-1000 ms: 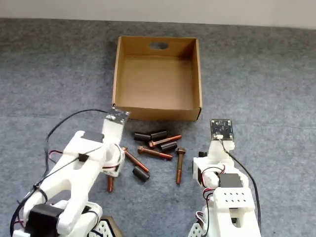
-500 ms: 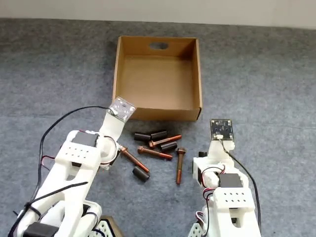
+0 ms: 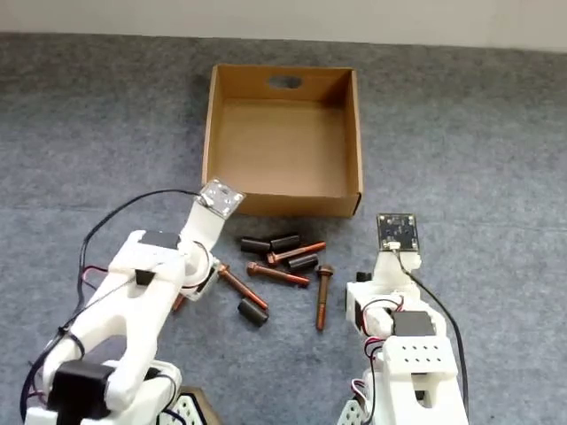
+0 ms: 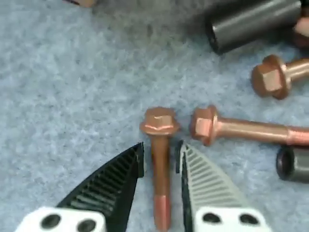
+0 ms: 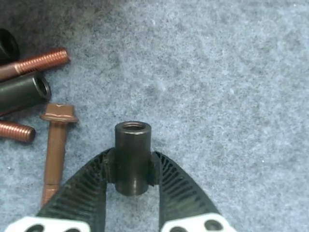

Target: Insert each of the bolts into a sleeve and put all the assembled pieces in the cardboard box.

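High view first: where do the parts lie?

– The cardboard box stands open at the far side of the grey carpet. Just in front of it, between my two arms, the loose bolts and dark sleeves lie scattered, all outside the box. My left arm bends over the left end of that pile. My right arm stands just right of it.

Left wrist view: what has your left gripper got?

– Nothing gripped. My left gripper is spread, one finger on either side of a copper bolt lying flat on the carpet, its hex head out past my fingertips. A narrow gap shows on each side of the shank. A second bolt lies crosswise, its head almost against the first one's head. Farther off are a third bolt head and a lying sleeve.

Right wrist view: and the right one?

– My right gripper is clenched on a black sleeve, its open threaded end pointing out past my fingertips. Whether it clears the carpet I cannot tell. Near it a short bolt lies about parallel to it, and beyond that another sleeve rests between two threaded bolt ends.
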You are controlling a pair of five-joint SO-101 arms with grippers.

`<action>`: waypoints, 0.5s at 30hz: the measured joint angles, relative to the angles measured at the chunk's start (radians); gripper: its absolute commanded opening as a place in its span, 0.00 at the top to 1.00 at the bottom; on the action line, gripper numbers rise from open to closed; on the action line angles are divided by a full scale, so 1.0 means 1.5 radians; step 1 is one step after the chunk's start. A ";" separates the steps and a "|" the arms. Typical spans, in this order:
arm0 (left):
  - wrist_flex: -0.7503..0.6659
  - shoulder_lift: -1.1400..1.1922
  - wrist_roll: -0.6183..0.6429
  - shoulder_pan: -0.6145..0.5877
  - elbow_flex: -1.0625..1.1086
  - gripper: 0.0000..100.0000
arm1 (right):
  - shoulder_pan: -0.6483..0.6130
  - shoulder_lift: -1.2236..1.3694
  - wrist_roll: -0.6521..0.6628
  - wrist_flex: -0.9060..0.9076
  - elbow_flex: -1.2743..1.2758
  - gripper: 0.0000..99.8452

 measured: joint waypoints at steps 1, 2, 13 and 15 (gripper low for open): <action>0.000 0.002 0.000 -0.007 -0.006 0.86 | 0.000 0.000 0.000 0.000 0.000 0.99; -0.001 0.004 0.000 -0.015 -0.013 0.86 | 0.000 0.000 0.000 0.000 0.000 0.99; -0.011 0.013 0.024 -0.048 -0.050 0.86 | 0.000 0.000 0.000 0.000 0.000 0.99; -0.011 0.013 0.024 -0.048 -0.050 0.86 | 0.000 0.000 0.000 0.000 0.000 0.99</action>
